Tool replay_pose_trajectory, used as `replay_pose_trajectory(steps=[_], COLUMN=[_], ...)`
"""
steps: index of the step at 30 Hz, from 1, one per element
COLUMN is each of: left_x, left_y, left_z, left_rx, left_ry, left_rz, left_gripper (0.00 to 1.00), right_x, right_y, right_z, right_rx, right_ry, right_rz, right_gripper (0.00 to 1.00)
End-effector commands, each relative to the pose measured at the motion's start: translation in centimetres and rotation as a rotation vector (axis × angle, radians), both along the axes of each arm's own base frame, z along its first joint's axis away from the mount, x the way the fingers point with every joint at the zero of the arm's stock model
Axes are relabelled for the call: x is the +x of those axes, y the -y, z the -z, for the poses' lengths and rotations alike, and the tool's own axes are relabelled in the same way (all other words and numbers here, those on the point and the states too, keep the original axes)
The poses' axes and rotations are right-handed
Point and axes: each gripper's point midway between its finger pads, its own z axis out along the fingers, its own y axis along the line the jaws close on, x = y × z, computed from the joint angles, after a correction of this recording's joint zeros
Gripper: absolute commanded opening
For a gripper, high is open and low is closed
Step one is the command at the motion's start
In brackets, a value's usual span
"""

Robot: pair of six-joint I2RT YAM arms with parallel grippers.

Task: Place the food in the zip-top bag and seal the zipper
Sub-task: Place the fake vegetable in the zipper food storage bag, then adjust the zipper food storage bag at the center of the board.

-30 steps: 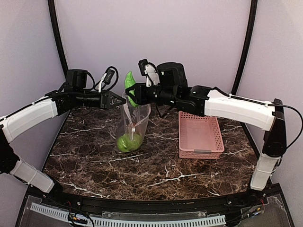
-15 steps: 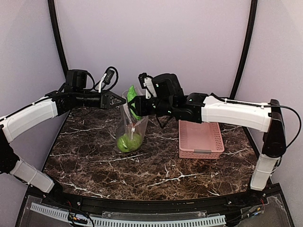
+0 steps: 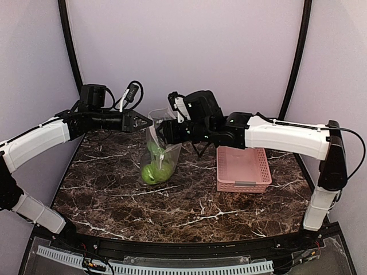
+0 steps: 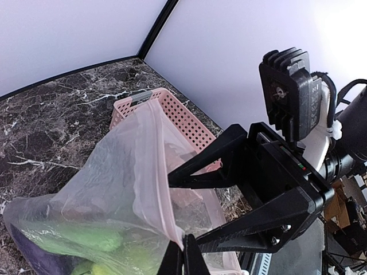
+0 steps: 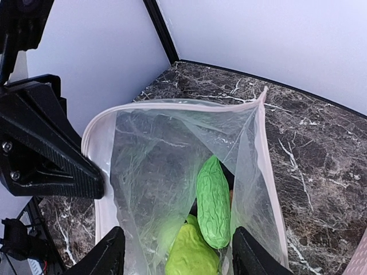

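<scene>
- At the right gripper (image 5: pixel 180 260): spread wide and holding nothing, slants in from the right, fingertips inside the open mouth of the zip-top bag (image 3: pixel 162 150), below the top of the rim.
- Just below those fingers, inside the bag: a ridged green cucumber-like piece (image 5: pixel 213 201), standing nearly on end and leaning on a bumpy yellow-green fruit (image 5: pixel 189 246) beneath it.
- At the left gripper (image 4: pixel 182 259): clenched tight on the pale pink zipper (image 5: pixel 94 146) at the rim, holding that lip of the bag up and the mouth agape.
- Between the two grippers: the bag upright, its bottom resting on the dark marble table (image 3: pixel 172 212), with green food heaped low inside and a dark purple piece (image 4: pixel 28 258) showing through the plastic at one lower corner.
- On the right arm: reaches in from the right side, stretched long and nearly level across the back of the table, wrist aimed left and tipped down toward the bag.
- On the left arm: comes in from the left, elbow low, forearm rising to a level wrist, fingertips pointing right and meeting the bag's rim from the side.
- Right of the bag and apart from it: a pink slotted basket (image 3: pixel 242 166) flat on the table, partly beneath the right forearm.
</scene>
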Motion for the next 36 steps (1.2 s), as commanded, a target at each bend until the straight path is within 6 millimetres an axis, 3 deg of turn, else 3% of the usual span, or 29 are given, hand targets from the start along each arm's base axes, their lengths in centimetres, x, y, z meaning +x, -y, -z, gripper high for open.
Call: replay_pose_trajectory(steps=[1, 5, 13, 21, 29, 32, 35, 36], left_x=[-0.2, -0.2, -0.1, 0.0, 0.1, 0.1, 0.1, 0.2], left_y=[-0.1, 0.0, 0.0, 0.1, 0.1, 0.1, 0.1, 0.1], left_z=[0.1, 0.1, 0.4, 0.6, 0.9, 0.9, 0.9, 1.0], left_rx=[-0.006, -0.007, -0.008, -0.005, -0.002, -0.001, 0.0, 0.002], left_ry=[0.009, 0.005, -0.002, -0.006, -0.013, -0.014, -0.013, -0.013], left_rz=[0.001, 0.005, 0.005, 0.005, 0.004, 0.004, 0.004, 0.004], left_gripper=[0.01, 0.01, 0.01, 0.01, 0.01, 0.01, 0.01, 0.01], right_x=[-1.1, -1.3, 1.4, 2.3, 2.4, 2.5, 2.4, 2.3], right_y=[1.1, 2.7, 6.0, 5.4, 4.6, 4.4, 4.4, 4.4], right_z=[-5.0, -6.2, -3.1, -1.6, -0.5, -0.1, -0.4, -0.7], right_rx=[0.024, -0.019, -0.11, -0.138, -0.154, -0.159, -0.147, -0.139], right_ry=[0.079, 0.111, 0.025, -0.01, -0.03, -0.037, -0.043, -0.044], right_rz=[-0.029, -0.014, 0.097, 0.066, 0.037, 0.034, 0.035, 0.037], right_gripper=[0.62, 0.62, 0.57, 0.4, 0.35, 0.21, 0.01, 0.0])
